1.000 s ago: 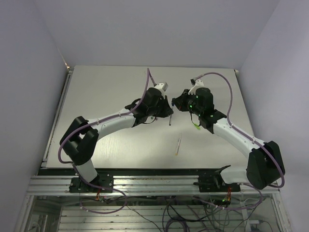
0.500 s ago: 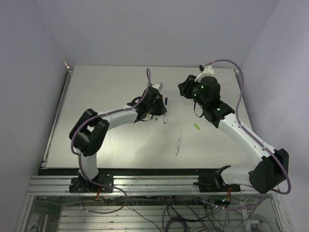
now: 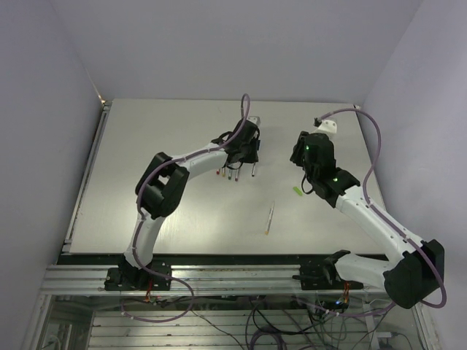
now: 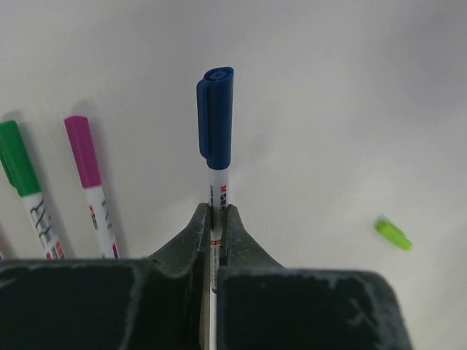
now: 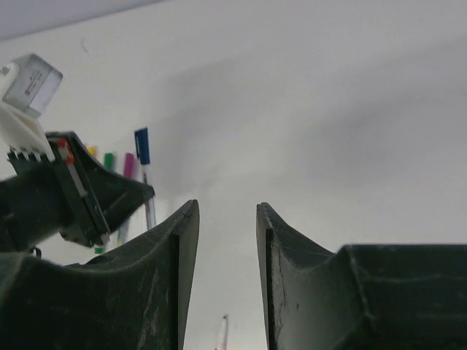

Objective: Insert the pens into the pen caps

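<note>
**Left pincer (image 4: pixel 217 219) clamped on a blue-capped pen (image 4: pixel 216 124); right pincer (image 5: pixel 226 211) partly open and empty.**
The blue-capped pen was held just beside a purple-capped pen (image 4: pixel 84 149) and a green-capped pen (image 4: pixel 14 157), toward the far middle of the tabletop (image 3: pixel 146 146). A loose light green cap (image 4: pixel 392 235) lay off to the right. An uncapped pen (image 3: pixel 269 219) sat nearer the arm bases, well apart from both pincers.

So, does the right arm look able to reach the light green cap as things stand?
Probably yes: the right gripper is open and empty, and the light green cap lies uncovered beside that arm.
</note>
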Controlling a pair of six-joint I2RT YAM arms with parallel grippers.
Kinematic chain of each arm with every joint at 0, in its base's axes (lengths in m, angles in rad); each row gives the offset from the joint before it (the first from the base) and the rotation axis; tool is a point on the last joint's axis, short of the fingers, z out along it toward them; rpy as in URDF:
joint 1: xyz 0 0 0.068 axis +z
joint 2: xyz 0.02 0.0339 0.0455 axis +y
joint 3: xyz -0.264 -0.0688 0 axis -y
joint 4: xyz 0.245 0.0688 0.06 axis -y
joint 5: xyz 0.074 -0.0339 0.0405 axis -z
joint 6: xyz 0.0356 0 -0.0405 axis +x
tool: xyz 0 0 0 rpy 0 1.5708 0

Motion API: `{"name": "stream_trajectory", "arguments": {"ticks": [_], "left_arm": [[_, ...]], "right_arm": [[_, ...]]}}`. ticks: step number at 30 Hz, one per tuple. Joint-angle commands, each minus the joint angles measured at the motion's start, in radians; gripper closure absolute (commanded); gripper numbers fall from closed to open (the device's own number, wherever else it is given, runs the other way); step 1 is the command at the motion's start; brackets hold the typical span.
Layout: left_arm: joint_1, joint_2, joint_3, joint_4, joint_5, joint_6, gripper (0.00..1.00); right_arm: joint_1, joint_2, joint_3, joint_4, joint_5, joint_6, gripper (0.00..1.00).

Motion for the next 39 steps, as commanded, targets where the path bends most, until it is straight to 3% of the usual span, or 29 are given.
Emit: {"name": "stream_trajectory", "arguments": {"ticks": [1,14,23,32,39], "left_arm": [[-0.001,0.097,0.110,-0.159,-0.083,0.023,0.93],[0.012,0.172,0.189,-0.265,-0.134,-0.016,0.93],[0.015,0.132,0.165,-0.260,-0.134,-0.042,0.75],[0.015,0.060,0.140,-0.258,-0.127,-0.059,0.64],[0.008,-0.028,0.064,-0.229,-0.061,-0.077,0.63]], "right_arm": [[-0.002,-0.036,-0.018,-0.050,0.073,0.031,0.63],[-0.054,0.108,-0.013,-0.153,0.027,0.063,0.53],[-0.097,0.168,-0.066,-0.125,-0.040,0.063,0.53],[-0.129,0.247,-0.096,-0.105,-0.115,0.044,0.54],[-0.144,0.299,-0.110,-0.116,-0.153,0.042,0.55]]}}
